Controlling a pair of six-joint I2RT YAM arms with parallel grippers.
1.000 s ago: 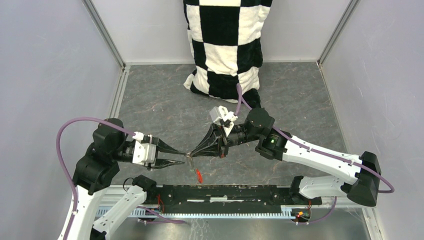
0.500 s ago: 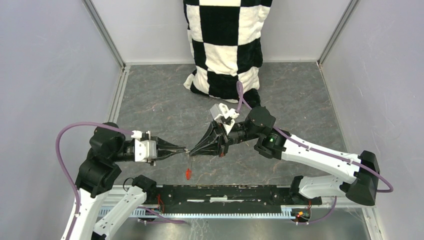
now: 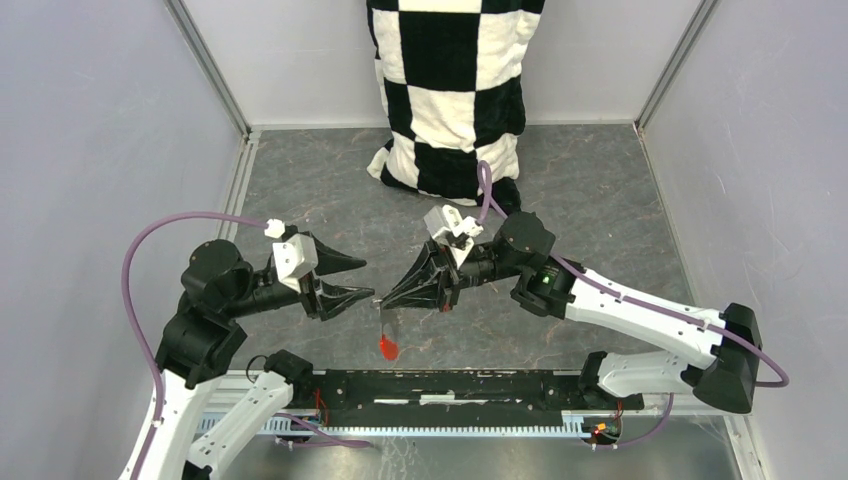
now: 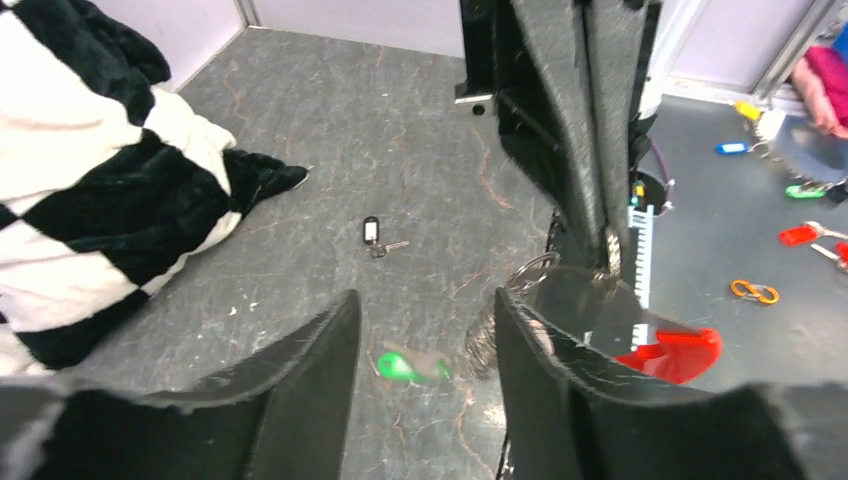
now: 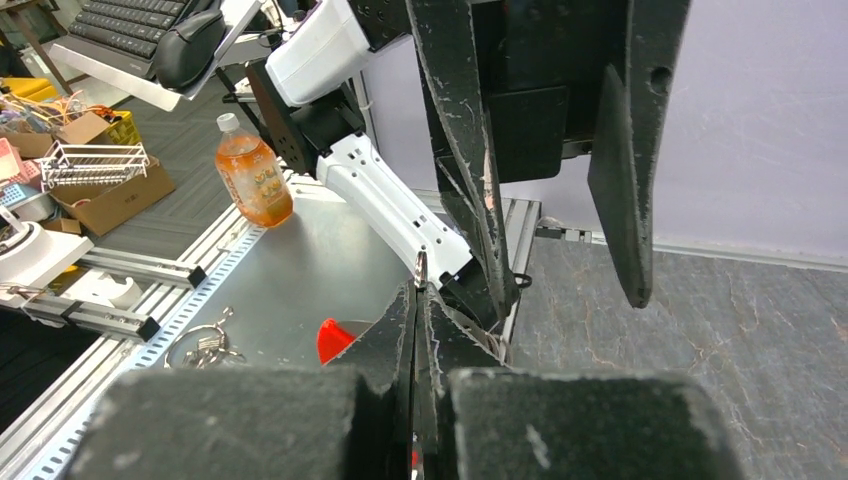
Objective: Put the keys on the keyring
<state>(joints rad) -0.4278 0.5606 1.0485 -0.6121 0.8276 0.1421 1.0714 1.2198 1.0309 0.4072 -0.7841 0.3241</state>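
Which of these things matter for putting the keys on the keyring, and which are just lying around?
For the job:
keyring, held in the right gripper
black-tagged key
green-tagged key
left gripper, open

Lying about:
checkered blanket
drink bottle
cardboard box

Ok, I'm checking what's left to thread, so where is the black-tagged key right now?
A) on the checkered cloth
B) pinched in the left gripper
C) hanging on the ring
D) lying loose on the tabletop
D: in the left wrist view the black-tagged key lies flat on the grey tabletop, apart from the checkered cloth, and the left gripper stands open with nothing between its fingers.
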